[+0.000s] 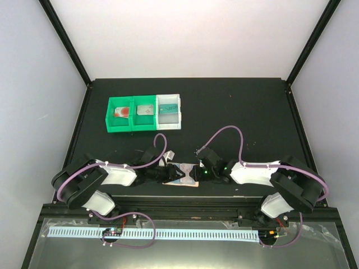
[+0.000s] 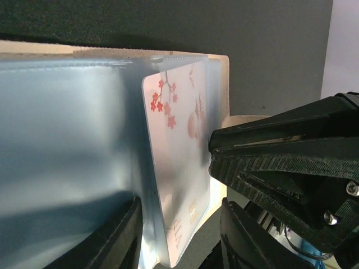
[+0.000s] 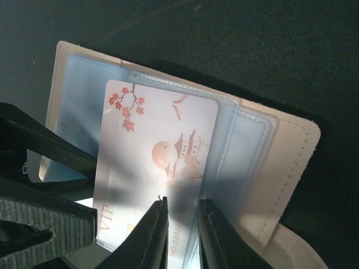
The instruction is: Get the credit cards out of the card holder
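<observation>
The tan card holder [image 1: 182, 175] lies open near the table's front edge, between both grippers. A white credit card [image 3: 157, 151] with red blossoms and a pagoda sits in a clear sleeve, raised like a page from the card holder [image 3: 286, 162]. My left gripper [image 2: 179, 202] is open, its jaws standing either side of that credit card [image 2: 176, 145] and the blue-grey pockets [image 2: 61, 140]. My right gripper [image 3: 182, 200] has its jaws a narrow gap apart, tips against the card's face, nothing clamped. It reaches in from the right in the left wrist view [image 2: 213, 156].
A green bin [image 1: 128, 115] with two compartments and a white bin [image 1: 169, 112] stand at the back left. A red-pink card [image 1: 120, 112], a grey card [image 1: 145, 110] and a teal card [image 1: 168, 111] lie one in each. Black frame posts rise at the table's far corners.
</observation>
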